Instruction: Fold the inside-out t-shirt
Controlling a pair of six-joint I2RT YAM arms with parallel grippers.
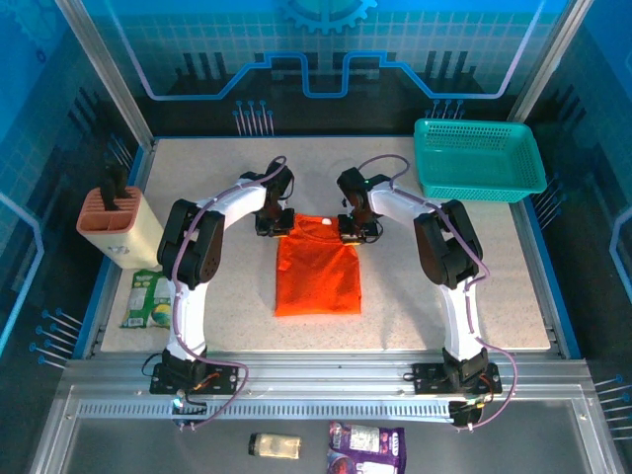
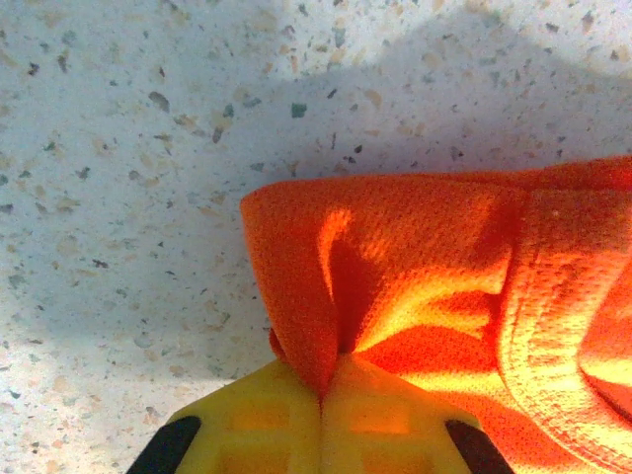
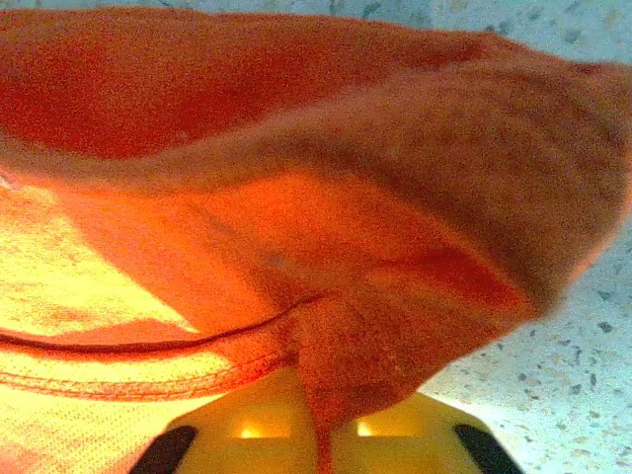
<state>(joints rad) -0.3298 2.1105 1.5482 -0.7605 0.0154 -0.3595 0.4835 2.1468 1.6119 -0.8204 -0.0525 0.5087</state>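
The bright orange t-shirt point(image 1: 317, 270) lies folded into a narrow rectangle in the middle of the table. My left gripper point(image 1: 274, 223) is at its far left corner, shut on a pinch of the cloth point(image 2: 326, 296). My right gripper point(image 1: 354, 230) is at the far right corner, its yellow jaws shut on a bunched fold near a stitched hem point(image 3: 336, 385). In the left wrist view the yellow fingers point(image 2: 267, 415) meet with orange fabric caught between them.
A teal mesh basket point(image 1: 478, 159) stands at the back right. A beige holder with a pink top point(image 1: 116, 221) sits at the left edge, a green packet point(image 1: 146, 298) in front of it. Small packets point(image 1: 365, 444) lie below the table's front rail.
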